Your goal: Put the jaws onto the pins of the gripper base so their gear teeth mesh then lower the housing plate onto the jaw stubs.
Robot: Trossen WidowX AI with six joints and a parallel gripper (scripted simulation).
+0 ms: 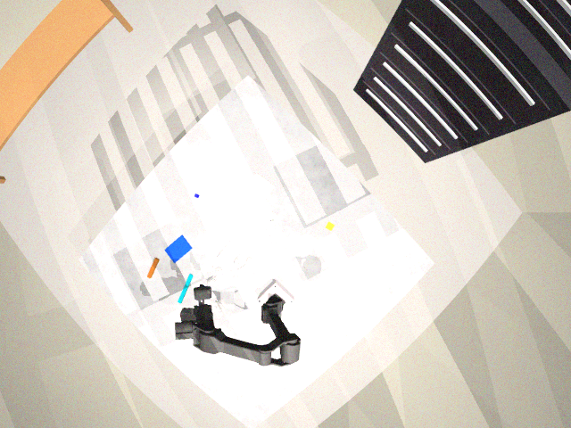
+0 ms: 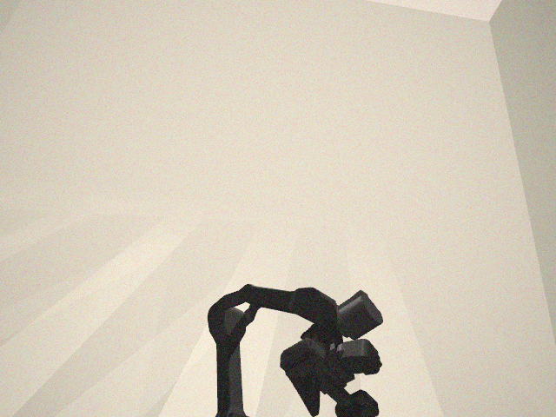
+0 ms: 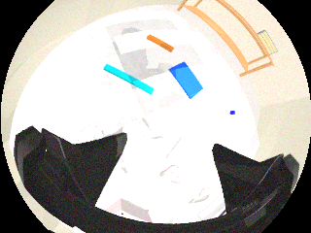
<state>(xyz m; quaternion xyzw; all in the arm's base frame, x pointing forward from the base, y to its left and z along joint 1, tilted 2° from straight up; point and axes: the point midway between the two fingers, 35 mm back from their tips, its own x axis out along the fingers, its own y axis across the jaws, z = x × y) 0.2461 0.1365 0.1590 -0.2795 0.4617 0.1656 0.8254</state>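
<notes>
The gripper base, both jaws and the housing plate cannot be told apart with certainty. Pale parts are almost lost in glare on the white table. In the wrist view, a faint rounded outline [image 3: 171, 173] lies ahead of the fingers and another faint outline [image 3: 199, 195] lies lower right. Whether any teeth mesh or any plate sits on stubs cannot be seen. My gripper [image 3: 170, 141] is open with nothing between its fingers. It is above the table, and in the exterior view its fingers point down at the lower edge of the picture.
A blue block [image 1: 178, 249] [image 3: 187, 80], a cyan bar [image 1: 185, 288] [image 3: 128, 79], an orange bar [image 1: 153, 267] [image 3: 160, 43] and a small dark blue cube [image 1: 196, 195] [image 3: 232, 113] lie left of centre in the top view. A yellow cube [image 1: 329, 226] lies to the right.
</notes>
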